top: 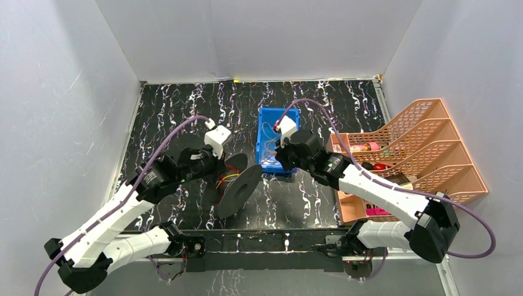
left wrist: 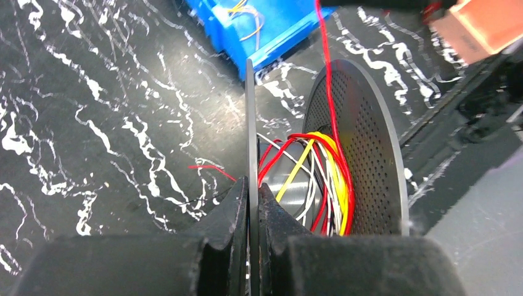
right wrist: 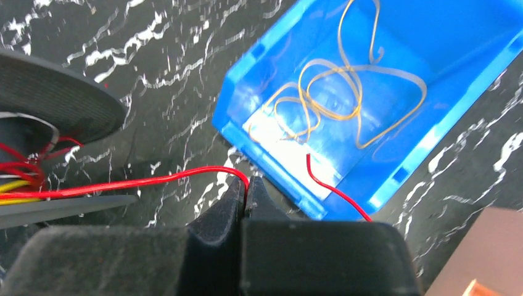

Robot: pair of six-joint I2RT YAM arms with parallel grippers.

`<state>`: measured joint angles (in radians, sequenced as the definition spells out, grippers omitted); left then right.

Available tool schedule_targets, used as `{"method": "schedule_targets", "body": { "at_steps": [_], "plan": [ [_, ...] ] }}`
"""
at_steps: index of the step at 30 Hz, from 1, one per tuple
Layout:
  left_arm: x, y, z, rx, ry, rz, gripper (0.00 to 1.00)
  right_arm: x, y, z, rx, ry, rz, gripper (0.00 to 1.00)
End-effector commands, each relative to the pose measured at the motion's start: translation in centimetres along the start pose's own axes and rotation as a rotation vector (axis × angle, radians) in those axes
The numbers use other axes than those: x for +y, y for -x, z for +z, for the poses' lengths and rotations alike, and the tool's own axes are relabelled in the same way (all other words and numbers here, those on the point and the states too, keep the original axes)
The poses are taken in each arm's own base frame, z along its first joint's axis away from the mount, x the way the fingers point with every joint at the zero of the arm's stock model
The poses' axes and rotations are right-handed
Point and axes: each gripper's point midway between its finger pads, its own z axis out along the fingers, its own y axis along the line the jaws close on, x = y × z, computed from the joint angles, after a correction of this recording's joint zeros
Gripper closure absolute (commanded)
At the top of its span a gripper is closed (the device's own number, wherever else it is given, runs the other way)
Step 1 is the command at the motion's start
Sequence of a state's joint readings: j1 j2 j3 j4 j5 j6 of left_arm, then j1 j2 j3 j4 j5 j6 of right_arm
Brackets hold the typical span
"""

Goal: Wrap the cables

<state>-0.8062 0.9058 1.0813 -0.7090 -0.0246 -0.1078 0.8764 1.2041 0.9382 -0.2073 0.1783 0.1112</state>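
Note:
A black spool [top: 239, 187] is held up off the table, left of the blue bin, wound with red, yellow and pale cables [left wrist: 321, 179]. My left gripper [left wrist: 253, 185] is shut on the spool's thin flange [left wrist: 250, 123]. My right gripper [right wrist: 247, 185] is shut on the red cable [right wrist: 154, 180], which runs taut left to the spool [right wrist: 55, 98]; its free end [right wrist: 333, 188] trails past the blue bin's corner. Loose tan and yellow cables [right wrist: 333, 98] lie in the blue bin [top: 277, 140]. In the top view my left gripper [top: 217, 169] is at the spool and my right gripper [top: 279, 159] is over the bin's near end.
A peach file organiser [top: 419, 154] with small items stands at the right. The blue bin's near corner [right wrist: 271, 179] is just ahead of my right fingers. White walls enclose the black marbled table [top: 185, 111].

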Motion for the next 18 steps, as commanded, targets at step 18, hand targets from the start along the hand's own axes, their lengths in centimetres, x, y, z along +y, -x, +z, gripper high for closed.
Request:
{"method": "schedule_targets", "body": {
  "at_steps": [18],
  "plan": [
    [-4.5, 9.1, -8.7, -0.322, -0.247, -0.056, 1.00, 5.5, -6.5, -0.2, -0.086, 0.347, 0.341, 0.85]
  ]
}}
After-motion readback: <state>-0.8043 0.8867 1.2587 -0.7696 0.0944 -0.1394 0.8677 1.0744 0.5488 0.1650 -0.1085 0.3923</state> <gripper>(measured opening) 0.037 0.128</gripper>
